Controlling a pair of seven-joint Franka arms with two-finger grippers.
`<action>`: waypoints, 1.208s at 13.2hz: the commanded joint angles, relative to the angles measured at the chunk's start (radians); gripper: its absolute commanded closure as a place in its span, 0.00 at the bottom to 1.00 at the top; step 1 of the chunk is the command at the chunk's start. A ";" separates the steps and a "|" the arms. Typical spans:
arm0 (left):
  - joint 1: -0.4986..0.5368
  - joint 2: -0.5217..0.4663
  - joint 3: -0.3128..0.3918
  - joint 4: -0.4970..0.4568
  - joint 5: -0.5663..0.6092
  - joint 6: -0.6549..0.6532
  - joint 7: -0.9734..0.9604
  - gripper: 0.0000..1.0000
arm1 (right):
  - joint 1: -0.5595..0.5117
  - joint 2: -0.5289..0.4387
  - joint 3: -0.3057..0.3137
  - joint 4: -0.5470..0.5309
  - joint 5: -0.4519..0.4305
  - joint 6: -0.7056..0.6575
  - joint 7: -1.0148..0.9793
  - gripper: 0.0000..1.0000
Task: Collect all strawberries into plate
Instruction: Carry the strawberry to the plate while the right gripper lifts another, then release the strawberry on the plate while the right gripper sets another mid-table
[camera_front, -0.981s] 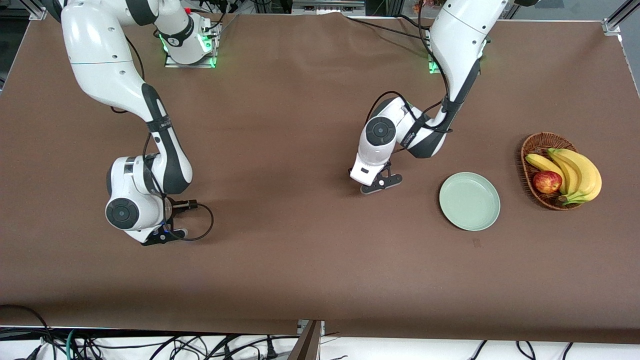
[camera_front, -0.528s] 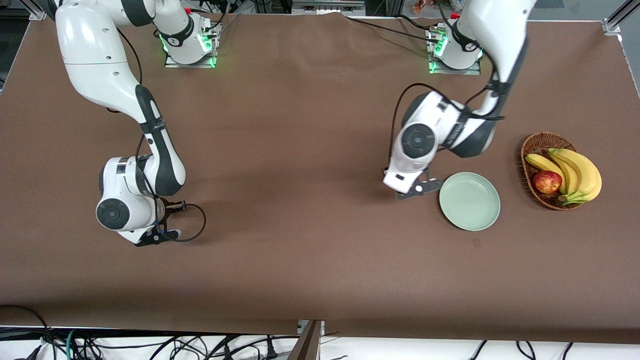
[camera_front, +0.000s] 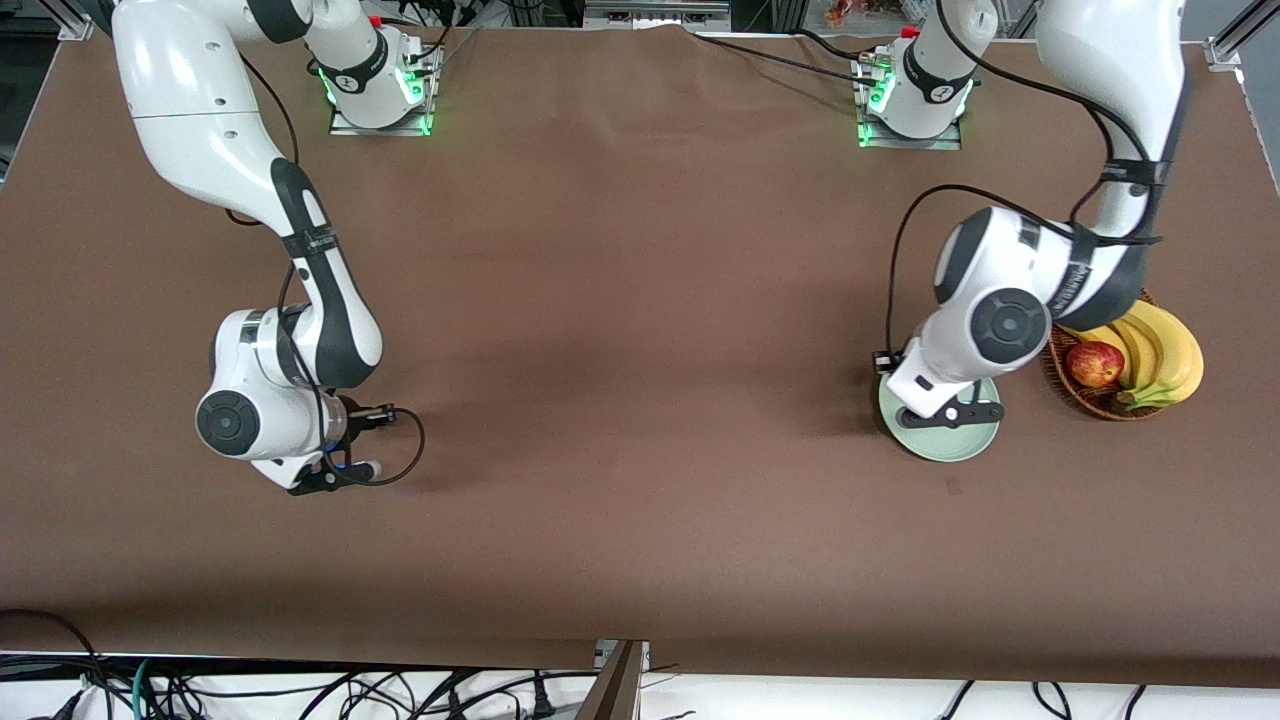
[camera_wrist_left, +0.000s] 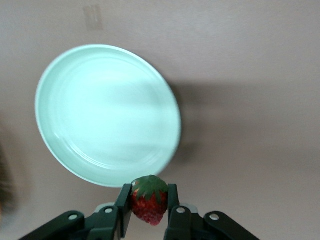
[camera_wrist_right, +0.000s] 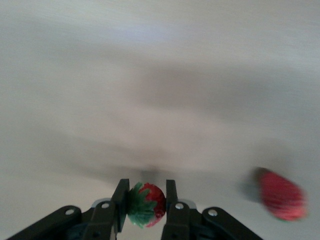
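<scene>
I see the left gripper (camera_wrist_left: 148, 206) clamping a strawberry (camera_wrist_left: 149, 200) over the plate (camera_front: 940, 440); right gripper (camera_wrist_right: 145, 202) pinches another berry (camera_wrist_right: 146, 204) (third berry (camera_wrist_right: 281, 195) lies nearby).

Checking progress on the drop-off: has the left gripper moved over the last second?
Yes. The left gripper, shut on a strawberry, has travelled toward the left arm's end of the table and is now over the plate, which has stayed put.

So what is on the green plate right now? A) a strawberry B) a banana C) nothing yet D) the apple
C: the plate looks bare, and the left gripper over it has its strawberry pinched between its fingers.
</scene>
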 joint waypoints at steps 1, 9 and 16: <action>0.100 0.055 -0.015 -0.016 0.031 0.113 0.268 0.88 | 0.078 -0.004 0.013 0.034 0.023 0.017 0.174 0.81; 0.130 0.165 -0.012 -0.016 0.033 0.253 0.397 0.00 | 0.481 0.132 0.013 0.184 0.023 0.284 0.909 0.81; 0.135 0.139 -0.012 -0.010 0.031 0.235 0.381 0.00 | 0.696 0.263 0.013 0.327 0.021 0.509 1.192 0.79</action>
